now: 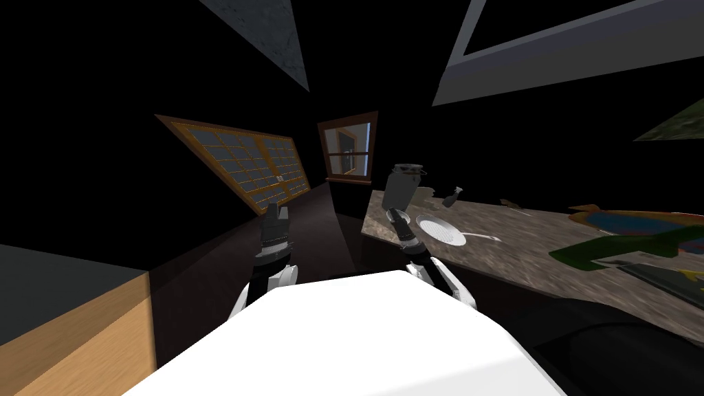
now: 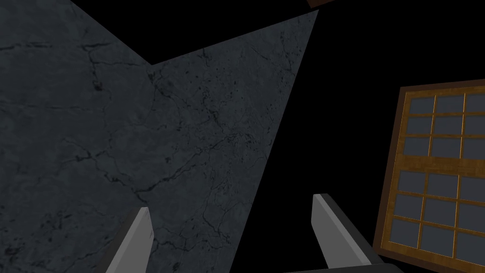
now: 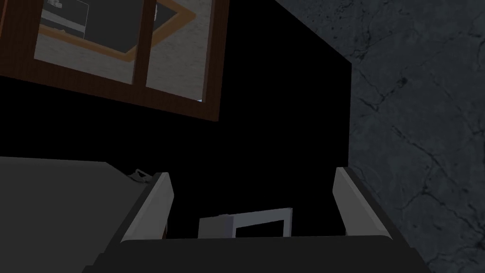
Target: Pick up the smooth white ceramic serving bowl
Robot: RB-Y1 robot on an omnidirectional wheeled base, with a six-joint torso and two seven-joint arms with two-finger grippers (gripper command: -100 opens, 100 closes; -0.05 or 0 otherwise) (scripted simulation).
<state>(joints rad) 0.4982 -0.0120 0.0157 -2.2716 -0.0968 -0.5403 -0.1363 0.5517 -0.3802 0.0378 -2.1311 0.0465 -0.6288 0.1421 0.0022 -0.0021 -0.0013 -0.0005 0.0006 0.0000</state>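
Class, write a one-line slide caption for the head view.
Both grippers open: right gripper at the corner of the stone-patterned counter near a shallow white dish; left gripper apart, over dark floor.

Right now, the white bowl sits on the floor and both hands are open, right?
No. The bowl sits on the stone counter, not the floor; the head view shows it. Both the left hand and the right hand are open, as you said.

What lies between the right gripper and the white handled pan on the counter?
Head view: the white bowl, partly hidden by the gripper, between right gripper and white handled pan.
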